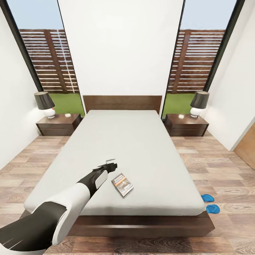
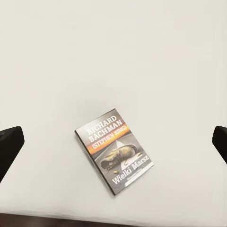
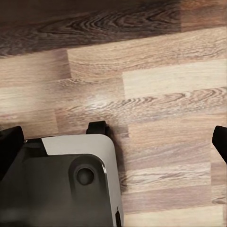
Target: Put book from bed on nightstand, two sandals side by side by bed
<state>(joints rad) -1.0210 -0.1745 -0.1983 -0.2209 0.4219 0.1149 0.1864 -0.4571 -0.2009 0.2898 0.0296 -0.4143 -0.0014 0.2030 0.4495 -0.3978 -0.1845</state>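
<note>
The book point(image 1: 122, 184) lies flat on the light-grey mattress of the bed point(image 1: 141, 148), near its foot end. In the left wrist view the book point(image 2: 116, 150) sits face up on the mattress, between my two dark fingertips point(image 2: 9, 149) and well below them. My left gripper point(image 1: 112, 163) hovers open over the mattress, just beyond and left of the book. The two blue sandals point(image 1: 207, 197) point(image 1: 213, 209) lie on the floor by the bed's right foot corner. A nightstand point(image 1: 58, 124) stands at each side of the headboard, the other nightstand point(image 1: 186, 124) on the right. My right gripper point(image 3: 115, 142) hangs open over the floor.
Each nightstand carries a lamp point(image 1: 45, 103) with a dark shade, and the right lamp point(image 1: 198, 103) matches it. Wood-plank floor point(image 1: 219, 166) runs along both sides of the bed. My own grey base point(image 3: 71, 184) shows under the right gripper. A brown door panel point(image 1: 248, 145) is at the right.
</note>
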